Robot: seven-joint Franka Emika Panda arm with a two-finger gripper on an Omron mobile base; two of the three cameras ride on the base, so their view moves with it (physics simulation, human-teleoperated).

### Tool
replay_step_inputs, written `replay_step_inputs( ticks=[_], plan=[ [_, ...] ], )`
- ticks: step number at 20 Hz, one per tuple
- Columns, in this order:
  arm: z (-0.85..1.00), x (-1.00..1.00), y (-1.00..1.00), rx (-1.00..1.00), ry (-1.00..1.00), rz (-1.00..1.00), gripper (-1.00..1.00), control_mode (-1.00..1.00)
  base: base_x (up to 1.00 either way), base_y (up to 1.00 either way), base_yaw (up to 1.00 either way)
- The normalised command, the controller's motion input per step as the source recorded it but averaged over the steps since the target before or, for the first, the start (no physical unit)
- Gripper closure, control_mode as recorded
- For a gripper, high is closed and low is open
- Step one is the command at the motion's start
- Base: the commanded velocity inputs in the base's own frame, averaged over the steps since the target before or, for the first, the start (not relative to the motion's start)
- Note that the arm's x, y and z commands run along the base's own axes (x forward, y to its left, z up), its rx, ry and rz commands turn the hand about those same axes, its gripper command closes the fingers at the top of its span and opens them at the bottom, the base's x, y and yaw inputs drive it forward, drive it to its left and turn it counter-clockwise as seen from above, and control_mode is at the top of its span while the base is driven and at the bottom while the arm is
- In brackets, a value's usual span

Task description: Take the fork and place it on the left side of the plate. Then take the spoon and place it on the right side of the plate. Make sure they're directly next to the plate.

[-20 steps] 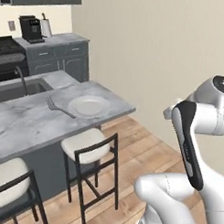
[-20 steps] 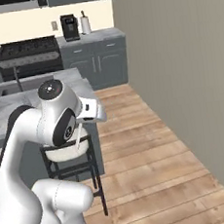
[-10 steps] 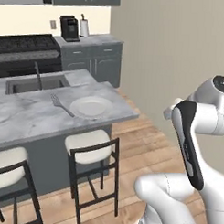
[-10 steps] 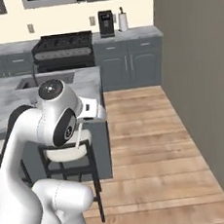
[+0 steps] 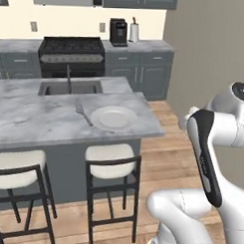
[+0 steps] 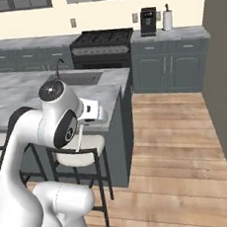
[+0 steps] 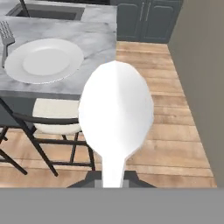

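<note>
Spoon (image 7: 116,118), pale silvery-white, round bowl and thin straight handle: held in the end effector (image 7: 113,181), whose dark fingertips are closed on the handle at the bottom of the hand view; the bowl is seen large and close, over the wood plank floor (image 7: 175,131) and off the worktop's edge. Plate (image 5: 113,117), plain round white, shallow with raised rim: set on the grey marble worktop (image 5: 34,121) of the island, near its right end. Fork (image 5: 82,111), slim grey metal, four tines: laid on the worktop just beside the plate's left rim. Stools (image 5: 112,158), two, black-framed with cream seats: stood under the near edge of the island. Sink (image 5: 70,87), recessed: located behind the plate.
</note>
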Motion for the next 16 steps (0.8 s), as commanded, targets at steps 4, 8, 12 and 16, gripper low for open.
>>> replay_step_inputs(
  ticks=[4,8,12,16],
  plan=[
    [0.00,0.00,0.00,0.00,0.00,0.00,1.00,1.00,0.45,-0.38,0.39],
    [0.00,0.00,0.00,0.00,0.00,0.00,1.00,1.00,0.43,-0.32,0.37],
    [0.00,0.28,-0.23,0.00,0.00,0.25,1.00,-1.00,0.10,-0.08,0.09],
    [0.00,0.35,-0.40,0.00,0.00,0.27,1.00,-1.00,0.00,0.00,0.00]
  ],
)
